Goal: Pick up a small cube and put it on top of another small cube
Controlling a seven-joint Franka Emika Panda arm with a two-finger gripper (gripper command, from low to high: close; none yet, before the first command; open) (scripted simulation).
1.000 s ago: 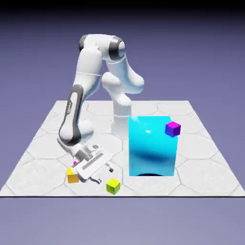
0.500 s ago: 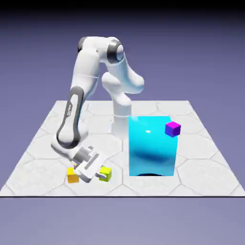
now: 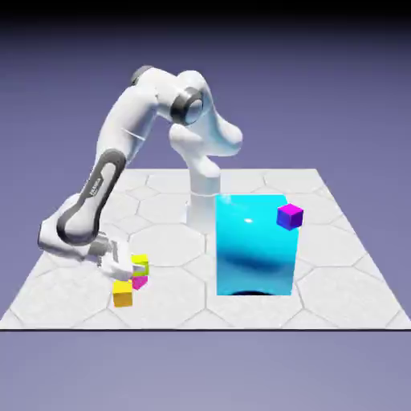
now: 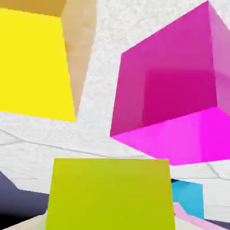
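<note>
At about eight o'clock in the exterior view, the robot's white two-finger hand (image 3: 134, 270) is closed on the small lime-green cube (image 3: 141, 261), its fingers only a cube's width apart. Just below the lime cube shows the small magenta-pink cube (image 3: 140, 282); whether they touch, I cannot tell. Toward seven o'clock sits an orange-yellow cube (image 3: 122, 295), near the pale bench's (image 3: 172, 309) front edge. Open bench separates these from the big glossy cyan block (image 3: 255, 249) at four o'clock.
</note>
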